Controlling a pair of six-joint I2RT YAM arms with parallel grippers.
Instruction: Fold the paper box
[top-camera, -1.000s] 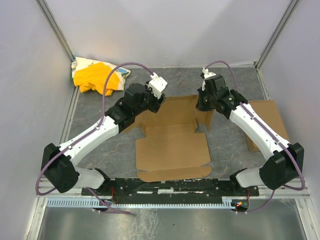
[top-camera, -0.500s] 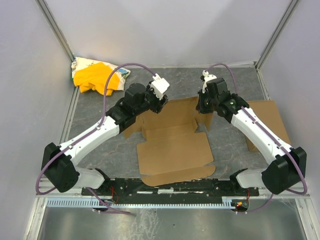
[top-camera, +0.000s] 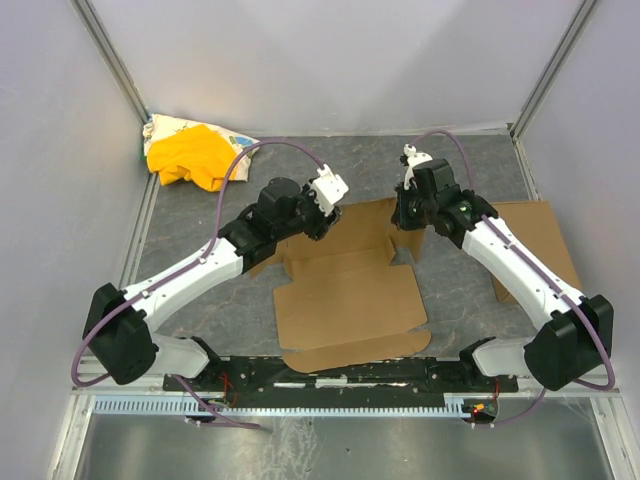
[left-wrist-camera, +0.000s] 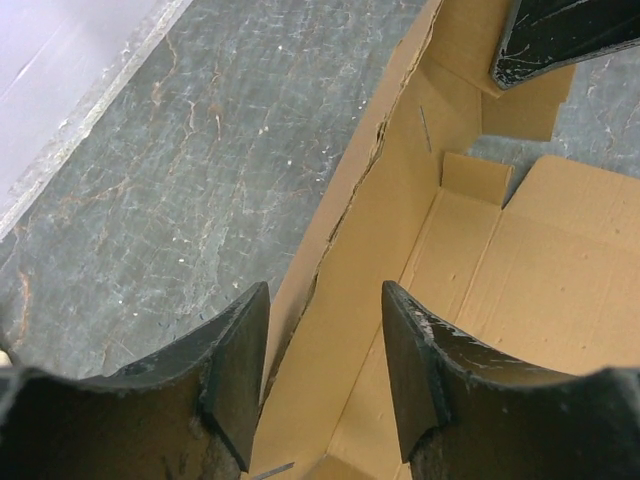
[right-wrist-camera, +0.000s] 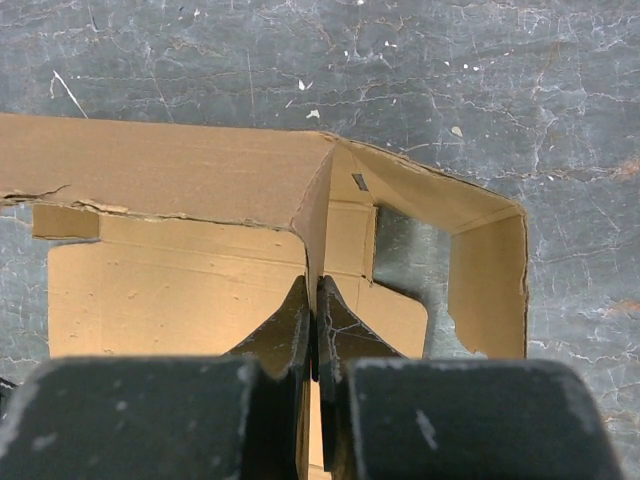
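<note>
Looking down from above, I see the paper box (top-camera: 345, 300) lying in the middle of the bench (top-camera: 200, 235), between the two arms. It is only part formed. Its wide panels lie flat and reach toward the arm bases, while its far strip is raised as a low wall. As a whole the blank runs far to near, and that raised wall runs left to right. The left tool (top-camera: 320, 218) sits at the wall's left end and the right tool (top-camera: 405, 215) at its right end, so each arm is nearest its own corner. A yellow cloth bundle (top-camera: 195, 155) lies well apart in the far left corner, and a smaller cardboard rectangle (top-camera: 545, 235) lies flat under the right arm. From the left wrist, the left tool (left-wrist-camera: 325, 300) is spread, one finger on each side of the upright wall (left-wrist-camera: 370, 230), with the wall's torn top edge running away between them. I can't tell whether either pad touches it. The box floor (left-wrist-camera: 520, 270) lies on the inner side, bare bench on the outer. From the right wrist, the right tool (right-wrist-camera: 312, 320) is pressed together, pinching an upright corner flap (right-wrist-camera: 315, 215) that stands edge-on between its fingers. The long wall (right-wrist-camera: 150, 170) stretches off to one side and a short side wall (right-wrist-camera: 485, 280) bends round on the other. To my eye, the next move turns on the left tool closing across that wall.
</note>
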